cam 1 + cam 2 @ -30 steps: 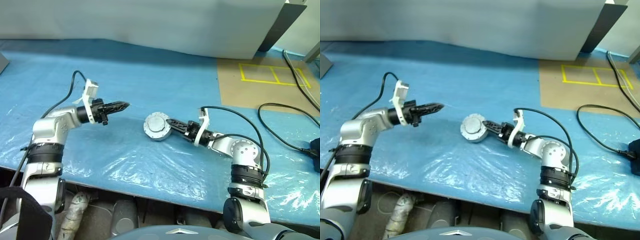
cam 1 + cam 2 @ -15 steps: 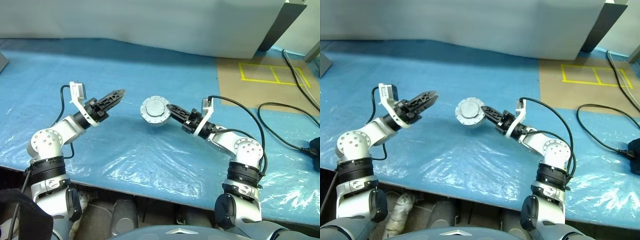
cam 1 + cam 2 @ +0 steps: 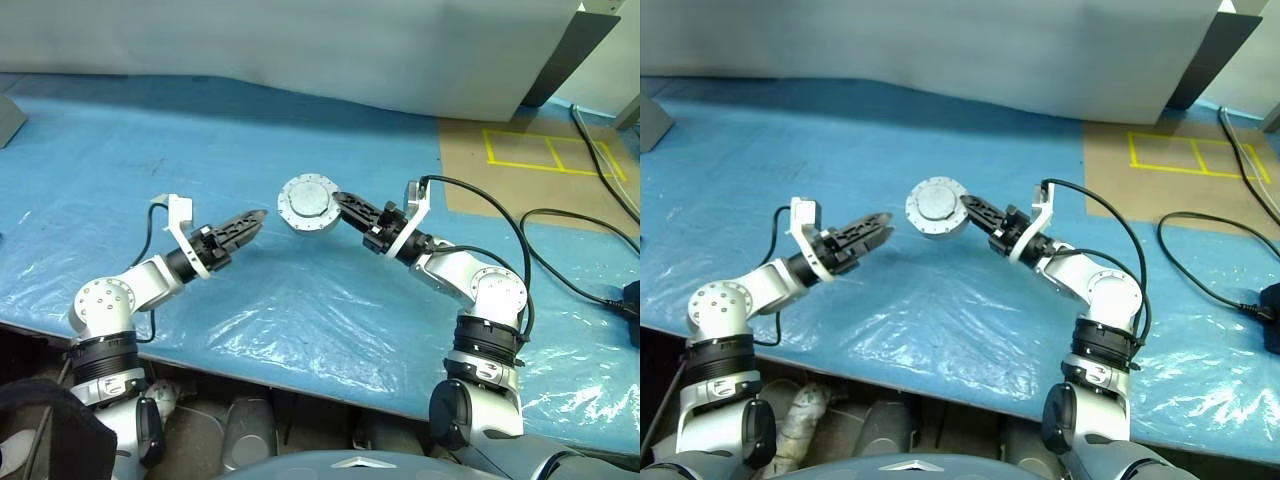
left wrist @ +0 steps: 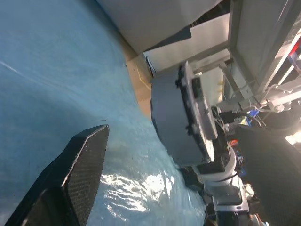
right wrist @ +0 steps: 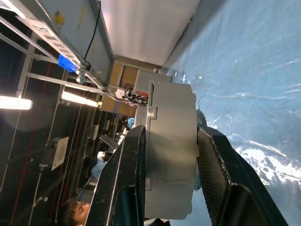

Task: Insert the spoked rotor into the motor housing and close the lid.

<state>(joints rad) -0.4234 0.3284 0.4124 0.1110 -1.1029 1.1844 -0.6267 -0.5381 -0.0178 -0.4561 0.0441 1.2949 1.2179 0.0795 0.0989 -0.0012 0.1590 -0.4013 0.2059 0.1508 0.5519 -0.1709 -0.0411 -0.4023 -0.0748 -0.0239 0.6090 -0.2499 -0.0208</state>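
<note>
1. My right gripper (image 3: 345,203) holds the housing (image 3: 308,201) up off the blue sheet (image 3: 300,310), its fingers shut on the top and underside of the rim.
2. The lid (image 5: 146,155) sits on the housing, so the cup looks closed.
3. My left gripper (image 3: 248,224) is open and holds nothing. It is near the housing, at about eight o'clock from it.
4. I think the housing is hard, heavy metal with a smooth, slippery wall. I would grip it across its thickness, as now.
5. I cannot see the rotor; it may be inside.
6. The sheet has lots of room. A cable (image 3: 575,275) lies far off at four o'clock.
</note>
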